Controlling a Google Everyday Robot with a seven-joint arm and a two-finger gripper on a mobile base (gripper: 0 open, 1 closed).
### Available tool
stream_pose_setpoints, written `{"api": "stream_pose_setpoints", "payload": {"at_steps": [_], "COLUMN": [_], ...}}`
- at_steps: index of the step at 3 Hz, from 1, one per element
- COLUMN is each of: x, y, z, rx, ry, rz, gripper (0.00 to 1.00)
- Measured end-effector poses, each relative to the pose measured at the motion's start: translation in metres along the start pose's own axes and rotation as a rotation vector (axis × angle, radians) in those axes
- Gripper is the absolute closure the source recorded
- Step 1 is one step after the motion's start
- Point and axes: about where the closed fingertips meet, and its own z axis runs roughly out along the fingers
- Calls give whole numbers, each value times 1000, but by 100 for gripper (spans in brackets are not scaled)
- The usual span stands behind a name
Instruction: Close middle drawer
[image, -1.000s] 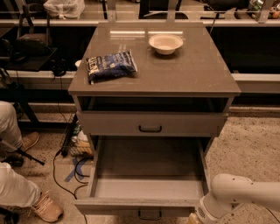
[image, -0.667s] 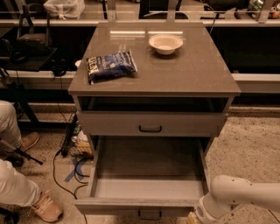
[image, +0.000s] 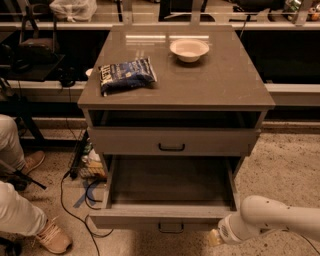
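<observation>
Finds the middle drawer (image: 165, 218) pulled far out toward the camera under the top drawer (image: 171, 141), with its long front board running left to right and the black handle (image: 171, 228) at mid-width. Places the claw (image: 216, 237) low at the right end of that board, just beside or touching its front face, open or closed impossible to tell. Calls, most likely, for a push straight back into the cabinet, across the board's length, away from the camera.

Cabinet top (image: 225, 85) with bag (image: 126, 75), bowl (image: 189, 49)
</observation>
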Motion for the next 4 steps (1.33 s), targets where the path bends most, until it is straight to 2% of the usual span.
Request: {"api": "stream_pose_setpoints", "payload": {"at_steps": [1, 2, 3, 4], "x": [-83, -86, -111, -176], "y": [29, 27, 13, -3], "z": [-9, -9, -4, -6], "rx": [-99, -94, -50, -18], "ry": [-210, -217, -279, -406], "rz": [-54, -53, -49, -97], "gripper": [100, 100, 100, 100]}}
